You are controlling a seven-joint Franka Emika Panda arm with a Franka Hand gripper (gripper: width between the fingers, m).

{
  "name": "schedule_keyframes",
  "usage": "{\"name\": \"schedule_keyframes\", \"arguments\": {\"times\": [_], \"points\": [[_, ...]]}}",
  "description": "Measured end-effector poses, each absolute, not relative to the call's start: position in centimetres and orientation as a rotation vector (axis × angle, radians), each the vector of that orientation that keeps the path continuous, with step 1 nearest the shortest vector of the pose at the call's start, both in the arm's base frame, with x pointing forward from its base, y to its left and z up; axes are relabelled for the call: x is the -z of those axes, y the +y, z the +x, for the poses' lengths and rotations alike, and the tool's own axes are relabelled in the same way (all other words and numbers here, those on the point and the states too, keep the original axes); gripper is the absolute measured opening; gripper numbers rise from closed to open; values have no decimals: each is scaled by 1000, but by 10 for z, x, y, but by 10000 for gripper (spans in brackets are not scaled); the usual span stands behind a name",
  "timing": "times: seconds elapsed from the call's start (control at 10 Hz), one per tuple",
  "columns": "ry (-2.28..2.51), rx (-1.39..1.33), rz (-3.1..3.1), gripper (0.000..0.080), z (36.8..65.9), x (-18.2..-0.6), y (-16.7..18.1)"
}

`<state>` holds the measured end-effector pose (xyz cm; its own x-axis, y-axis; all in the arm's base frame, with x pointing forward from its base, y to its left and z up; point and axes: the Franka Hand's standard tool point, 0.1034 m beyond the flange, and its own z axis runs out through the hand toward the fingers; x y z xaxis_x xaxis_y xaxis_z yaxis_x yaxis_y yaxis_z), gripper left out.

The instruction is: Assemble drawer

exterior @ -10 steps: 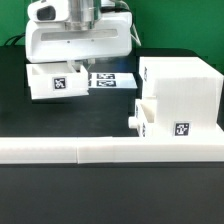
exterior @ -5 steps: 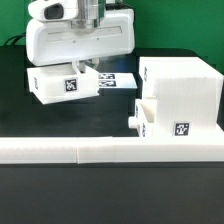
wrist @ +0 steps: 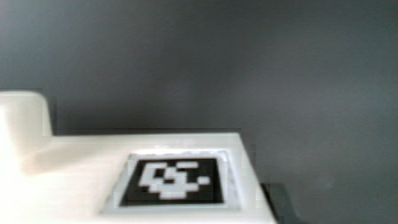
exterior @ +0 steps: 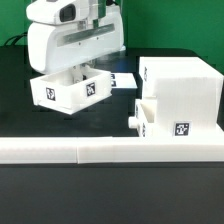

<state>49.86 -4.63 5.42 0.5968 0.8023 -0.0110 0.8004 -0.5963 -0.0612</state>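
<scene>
Right now the gripper [exterior: 82,68] is hard to see, because the tray's walls hide most of its fingers. It looks clamped on the back wall of a small tray [exterior: 71,90], but the fingers themselves are hidden, so I cannot tell for sure how far apart they are. The small tray is lifted off the black table [exterior: 30,190] and held about level, with one corner turned toward the camera. In the wrist view only a flat white part and one tag [wrist: 175,180] show up close.

The step in hand seems to be carrying this tray over to the housing [exterior: 180,98]. The housing sits at about 3 o'clock from the tray, well apart from it. A second tray [exterior: 142,118] with a round knob [exterior: 131,120] is already in the housing, low at its front.

Next the arm likely needs to keep the tray level, turn its open end toward the housing, and line it up with a free slot. A tipped tray could bump the edge.

The marker board [exterior: 124,79] lies flat behind the tray. A long white bar [exterior: 110,151] runs along the front
</scene>
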Motion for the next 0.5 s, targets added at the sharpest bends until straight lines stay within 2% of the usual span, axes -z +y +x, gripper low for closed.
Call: {"name": "schedule_keyframes", "arguments": {"times": [0.5], "points": [[-1782, -59, -2525, 44, 502, -53, -50]]}}
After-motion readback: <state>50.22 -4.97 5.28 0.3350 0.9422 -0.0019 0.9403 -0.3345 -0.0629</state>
